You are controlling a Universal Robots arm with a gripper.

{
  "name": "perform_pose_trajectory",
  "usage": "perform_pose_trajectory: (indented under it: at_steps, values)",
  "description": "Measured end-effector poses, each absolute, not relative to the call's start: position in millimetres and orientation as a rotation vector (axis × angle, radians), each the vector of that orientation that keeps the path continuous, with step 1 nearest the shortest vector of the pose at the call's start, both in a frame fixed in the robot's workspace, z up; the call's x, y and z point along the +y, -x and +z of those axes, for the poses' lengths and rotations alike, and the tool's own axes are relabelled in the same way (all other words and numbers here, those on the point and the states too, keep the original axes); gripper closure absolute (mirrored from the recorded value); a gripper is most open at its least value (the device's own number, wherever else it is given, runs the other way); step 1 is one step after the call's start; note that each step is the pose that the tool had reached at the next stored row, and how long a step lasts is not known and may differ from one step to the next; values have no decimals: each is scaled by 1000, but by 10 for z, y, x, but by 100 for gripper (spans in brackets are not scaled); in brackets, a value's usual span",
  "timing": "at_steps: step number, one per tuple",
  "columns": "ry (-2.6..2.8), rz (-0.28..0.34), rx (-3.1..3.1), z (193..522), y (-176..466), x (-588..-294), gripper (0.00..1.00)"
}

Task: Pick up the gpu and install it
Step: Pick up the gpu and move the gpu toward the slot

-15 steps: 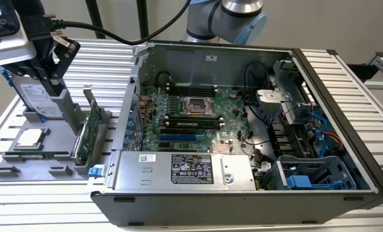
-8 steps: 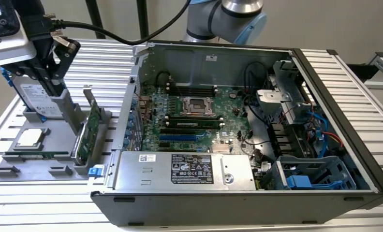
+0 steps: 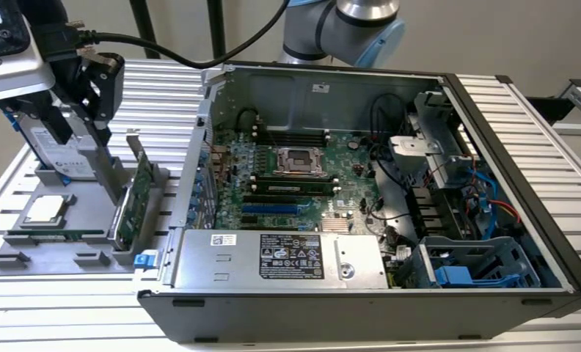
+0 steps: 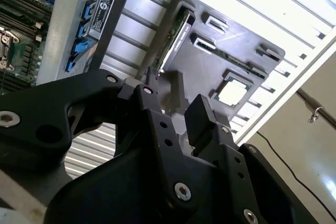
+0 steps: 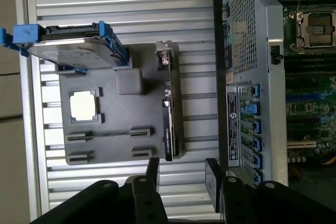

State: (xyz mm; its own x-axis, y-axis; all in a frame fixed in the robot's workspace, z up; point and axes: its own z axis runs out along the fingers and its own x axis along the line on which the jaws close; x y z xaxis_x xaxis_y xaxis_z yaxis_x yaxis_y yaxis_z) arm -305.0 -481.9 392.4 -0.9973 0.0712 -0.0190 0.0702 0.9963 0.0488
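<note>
The gpu point(image 3: 134, 199) stands on its long edge in a slot of the grey holder tray point(image 3: 36, 260), its silver bracket rising at the far end. In the first wrist view the gpu point(image 5: 169, 109) shows edge-on; in the second wrist view the gpu point(image 4: 176, 34) runs along the tray's side nearest the case. My gripper point(image 3: 85, 136) hangs above the tray's far end, higher than the card and toward the exterior view's left of it. Both wrist views show the gripper point(image 5: 182, 179) point(image 4: 176, 103) open, with nothing between the black fingers point(image 5: 153, 174).
A hard drive in a blue frame point(image 3: 50, 150), a square processor chip point(image 3: 44, 209) and a memory stick point(image 3: 56, 235) share the tray. The open computer case point(image 3: 506, 147) lies on the exterior view's right, with motherboard point(image 3: 290, 176) and power supply point(image 3: 281, 257) inside. A slatted metal table point(image 3: 65, 315) carries everything.
</note>
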Motion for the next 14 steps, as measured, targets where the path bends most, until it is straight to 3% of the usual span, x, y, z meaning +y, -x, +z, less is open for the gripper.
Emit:
perform_pose_trajectory:
  at_steps: [14]
  values:
    - [-110,75,3118,3830,3050,-4819,0]
